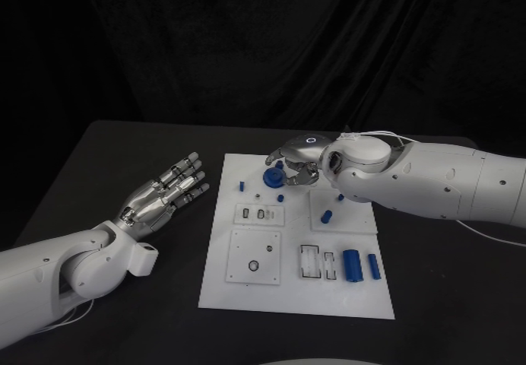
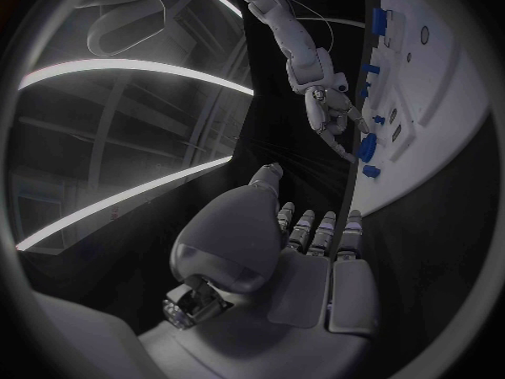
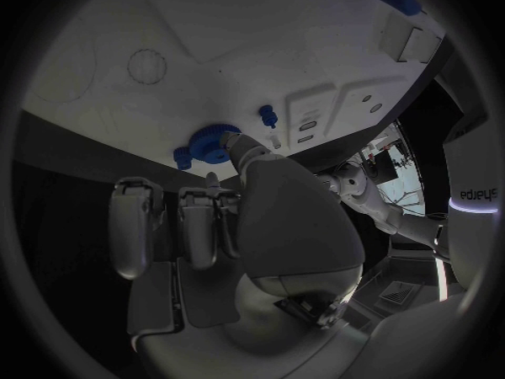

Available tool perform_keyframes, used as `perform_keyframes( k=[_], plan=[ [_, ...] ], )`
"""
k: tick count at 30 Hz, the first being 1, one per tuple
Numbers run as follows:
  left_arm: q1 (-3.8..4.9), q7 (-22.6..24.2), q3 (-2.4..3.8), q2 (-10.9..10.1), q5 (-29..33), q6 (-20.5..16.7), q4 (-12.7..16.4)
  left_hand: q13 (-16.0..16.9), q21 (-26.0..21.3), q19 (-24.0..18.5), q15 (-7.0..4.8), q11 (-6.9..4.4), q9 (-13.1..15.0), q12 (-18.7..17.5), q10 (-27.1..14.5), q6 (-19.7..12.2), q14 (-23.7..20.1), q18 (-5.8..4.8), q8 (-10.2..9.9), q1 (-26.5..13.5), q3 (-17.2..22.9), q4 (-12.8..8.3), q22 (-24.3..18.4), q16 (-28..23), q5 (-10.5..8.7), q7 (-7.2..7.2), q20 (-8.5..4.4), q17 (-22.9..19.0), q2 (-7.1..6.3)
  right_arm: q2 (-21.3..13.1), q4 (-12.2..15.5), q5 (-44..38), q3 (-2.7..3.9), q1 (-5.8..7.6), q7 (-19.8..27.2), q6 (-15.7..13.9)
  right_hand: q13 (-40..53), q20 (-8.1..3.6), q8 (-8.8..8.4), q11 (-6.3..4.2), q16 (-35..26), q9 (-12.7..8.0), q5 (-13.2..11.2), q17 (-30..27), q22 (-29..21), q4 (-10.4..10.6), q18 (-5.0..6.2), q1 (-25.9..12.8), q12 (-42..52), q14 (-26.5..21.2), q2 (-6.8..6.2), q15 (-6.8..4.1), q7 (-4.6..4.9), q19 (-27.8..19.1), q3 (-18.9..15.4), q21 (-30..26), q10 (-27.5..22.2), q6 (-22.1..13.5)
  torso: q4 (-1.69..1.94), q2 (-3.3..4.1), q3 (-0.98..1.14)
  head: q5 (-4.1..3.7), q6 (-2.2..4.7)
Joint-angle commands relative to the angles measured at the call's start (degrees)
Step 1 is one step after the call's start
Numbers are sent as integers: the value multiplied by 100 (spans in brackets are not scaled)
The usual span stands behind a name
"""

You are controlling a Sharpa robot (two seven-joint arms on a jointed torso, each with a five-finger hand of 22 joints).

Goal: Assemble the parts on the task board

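Near you, on the task board (image 1: 294, 300), you have two blue cylinders (image 1: 352, 264) lying side by side at the near right. In the middle I count one more short blue piece (image 1: 327, 217) and three or so small blue pegs (image 1: 241, 185). Your left hand (image 1: 164, 194) rests open beside the board and holds nothing. At the far edge, your right hand (image 1: 298, 161) touches the blue gear (image 1: 273, 177) with its fingertips; I cannot tell if it grips. Close the fingers gently and lift straight.
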Motion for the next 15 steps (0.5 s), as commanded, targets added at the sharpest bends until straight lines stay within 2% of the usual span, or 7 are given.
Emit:
perform_keyframes(
  k=[1, 5, 7, 9, 12, 15],
  plan=[
    [-2, 747, 4, 8, 1, 88, 5, 5, 28, 6, 32, 28, -1, 27, 4, -17, -8, 60, 13, -18, 38, 1, 8, 29, 35, 40, 40, 9, 43, -53, 40, -39, 3, -15, -18, -183, 1458, -36, 5, -44, 16, 19, -49, 1509, 1006, -4, 53, 8, -11, 604, -36, -35, 1, 24, 38, -42, 525, 116, -7, 0, 1, 7, 2],
    [-3, 749, 4, -13, 1, 82, 15, 5, 28, 6, 32, 28, -1, 27, 4, -17, -8, 60, 13, -18, 38, 1, 8, 29, 35, 40, 40, 9, 43, -194, 150, -39, 5, 23, 34, -542, 1479, -41, 47, -43, 16, 57, -69, 1509, 1012, 3, 50, -4, 0, 604, -27, -38, 8, 31, 40, -38, 551, 296, -9, 0, 1, 20, 23],
    [-4, 750, 4, -28, 1, 75, 22, 5, 28, 6, 32, 28, -1, 27, 4, -17, -8, 60, 13, -18, 38, 1, 8, 29, 35, 40, 40, 9, 43, -318, 261, -39, 6, 88, 40, -716, 1506, -43, 112, -36, 16, 118, -88, 1509, 1027, 16, 44, -25, 14, 604, -26, -36, 24, 49, 35, -22, 582, 573, -9, 0, 2, 28, 29],
    [-4, 747, 4, -44, 1, 68, 32, 5, 28, 6, 32, 28, -1, 27, 4, -17, -8, 60, 13, -18, 38, 1, 8, 29, 35, 40, 40, 9, 43, -504, 431, -39, 6, 190, 11, -856, 1509, -40, 143, -24, 16, 104, -129, 1509, 1047, 34, 35, -49, 15, 604, -28, -30, 42, 74, 23, 2, 586, 702, -8, -2, 2, 36, 32],
    [-4, 744, 4, -59, 1, 60, 43, 6, 29, 6, 35, 31, -1, 28, 7, -12, -5, 59, 14, -22, 52, -6, 8, 30, 36, 44, 43, 10, 47, -741, 641, -39, 6, 312, -48, -956, 1509, -30, 180, -6, 16, 58, -372, 1509, 1090, 103, 17, -129, 15, 604, -20, -16, 67, 125, -30, 55, 586, 878, -11, 0, 3, 38, 26],
    [-4, 740, 5, -78, 1, 46, 60, 6, 29, 6, 35, 31, -1, 28, 7, -12, -5, 59, 14, -22, 52, -6, 8, 30, 36, 44, 43, 10, 47, -1121, 936, -39, 4, 460, -134, -1041, 1509, -21, 202, 3, 16, 8, -739, 1509, 1148, 221, -8, -242, 15, 604, -3, -9, 75, 193, -131, 129, 586, 1046, -19, 2, 2, 33, 28]
  ],
)
